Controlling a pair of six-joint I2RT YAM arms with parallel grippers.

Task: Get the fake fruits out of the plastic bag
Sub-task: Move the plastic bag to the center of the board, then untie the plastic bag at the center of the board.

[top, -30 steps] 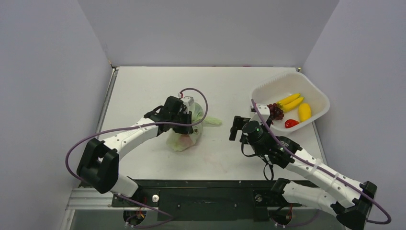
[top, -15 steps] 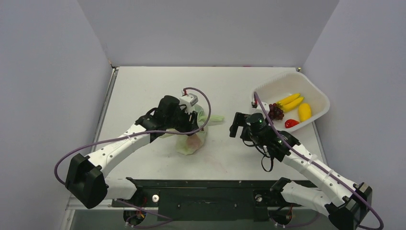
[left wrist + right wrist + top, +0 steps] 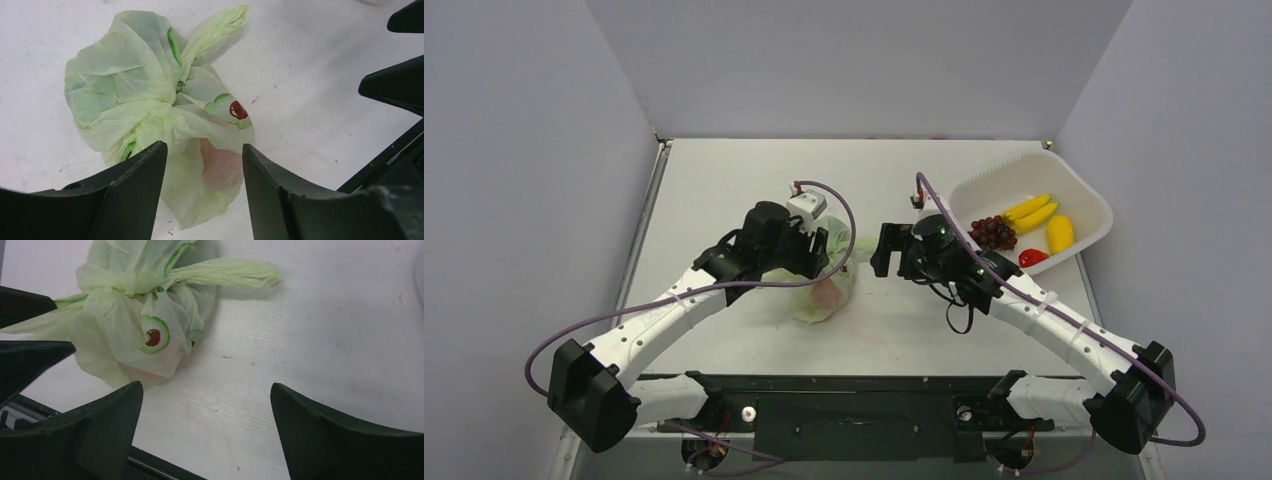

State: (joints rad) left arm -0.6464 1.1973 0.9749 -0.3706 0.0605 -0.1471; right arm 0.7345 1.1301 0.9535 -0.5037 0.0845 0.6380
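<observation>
While the pale green bag (image 3: 145, 100) lies bunched near the middle of the table (image 3: 724, 180), the left claw (image 3: 203, 147) hangs over it, fingers apart, gripping nothing. Just right of the bag, the right claw (image 3: 206, 387) stands wide open and empty. A red fruit (image 3: 1032, 257) lies with bananas (image 3: 1032, 212) and grapes (image 3: 994, 232) in the white basket (image 3: 984, 185) at the far right corner.

Thin, crinkly, translucent plastic bag (image 3: 125, 92)
</observation>
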